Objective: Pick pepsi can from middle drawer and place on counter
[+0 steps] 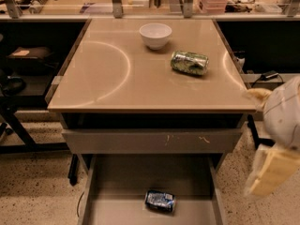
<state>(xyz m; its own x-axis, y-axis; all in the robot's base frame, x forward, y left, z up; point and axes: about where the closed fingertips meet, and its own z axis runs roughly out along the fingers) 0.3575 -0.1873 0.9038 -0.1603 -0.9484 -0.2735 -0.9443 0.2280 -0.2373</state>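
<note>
The pepsi can (160, 200), dark blue with light markings, lies on its side on the floor of the open middle drawer (117, 205), near the middle of the tray. The counter (117, 74) is the glossy beige top above it. My gripper (269, 170), cream-coloured and blurred, hangs at the right edge of the view, outside the drawer's right wall. It is to the right of the pepsi can and a little above it, well apart from it.
A shiny green can (189, 62) lies on its side on the counter's right half, with a white bowl (155, 34) behind it. A closed grey drawer front with orange scuffs (150, 140) sits above the open drawer. Dark shelving flanks both sides.
</note>
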